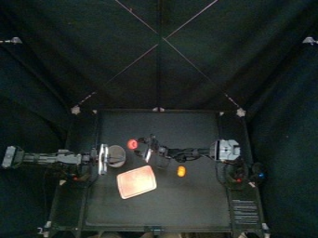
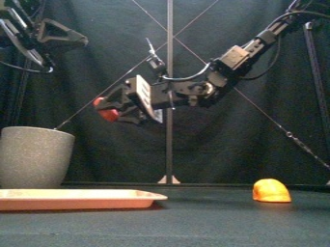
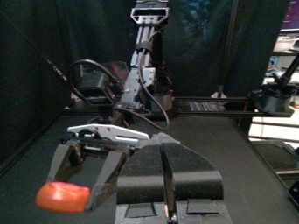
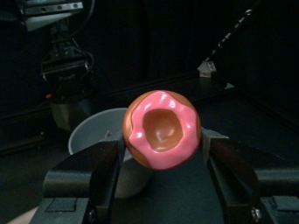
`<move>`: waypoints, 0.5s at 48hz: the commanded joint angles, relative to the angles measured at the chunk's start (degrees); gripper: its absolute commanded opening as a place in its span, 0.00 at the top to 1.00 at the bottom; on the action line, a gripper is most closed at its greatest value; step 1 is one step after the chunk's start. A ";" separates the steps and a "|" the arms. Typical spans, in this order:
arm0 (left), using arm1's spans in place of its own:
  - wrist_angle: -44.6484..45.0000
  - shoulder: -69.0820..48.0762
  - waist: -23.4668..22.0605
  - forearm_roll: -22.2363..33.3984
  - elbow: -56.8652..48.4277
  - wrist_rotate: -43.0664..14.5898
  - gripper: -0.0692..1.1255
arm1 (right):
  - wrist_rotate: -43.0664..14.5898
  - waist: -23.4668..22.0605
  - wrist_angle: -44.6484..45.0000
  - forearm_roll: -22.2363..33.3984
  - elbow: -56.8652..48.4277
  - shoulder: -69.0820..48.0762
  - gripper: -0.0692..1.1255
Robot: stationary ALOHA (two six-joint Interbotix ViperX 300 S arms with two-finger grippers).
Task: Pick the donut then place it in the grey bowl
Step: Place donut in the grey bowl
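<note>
Now the donut is up in the air, close to the bowl.
The right gripper [image 4: 165, 150] pinches the donut [image 4: 163, 129] between its two jaws. The grey bowl [image 2: 35, 156] stands lower than the gripper and a bit off to its side, so this looks like the carrying step. Next, the gripper should go right over the bowl's mouth, then let go. The left gripper [image 3: 170, 175] rests close by, jaws pressed together.

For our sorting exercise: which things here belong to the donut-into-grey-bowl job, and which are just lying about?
Job: donut, held by the fingers of the right gripper; grey bowl.
Lying about: pink tray; orange toy.
</note>
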State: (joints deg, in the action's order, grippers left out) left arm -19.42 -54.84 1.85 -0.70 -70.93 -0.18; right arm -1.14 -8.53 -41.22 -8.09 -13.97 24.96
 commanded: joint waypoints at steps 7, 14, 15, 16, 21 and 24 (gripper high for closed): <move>-0.53 0.26 0.09 -0.18 0.88 -0.09 0.97 | 0.09 3.08 1.49 -5.27 11.43 4.04 0.33; -0.53 0.26 0.09 -0.79 0.88 -0.09 0.97 | 0.18 3.96 6.33 -6.24 15.03 6.06 0.33; -0.53 0.26 0.09 -0.88 0.88 -0.09 0.97 | 0.18 4.04 7.38 -6.42 15.73 6.42 0.33; -0.53 0.26 0.09 -0.97 0.88 -0.09 0.97 | 0.18 4.04 8.17 -6.50 16.26 6.68 0.33; -0.53 0.26 0.00 -1.05 0.88 -0.09 0.97 | 0.35 4.04 12.04 -6.33 18.63 7.82 0.32; -0.62 0.18 0.09 -1.14 0.88 -0.09 0.97 | 0.44 3.78 14.06 -6.06 20.13 8.53 0.32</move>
State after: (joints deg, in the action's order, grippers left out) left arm -19.42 -54.84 1.85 -1.58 -70.93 -0.18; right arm -0.88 -4.22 -29.09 -14.41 3.16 34.45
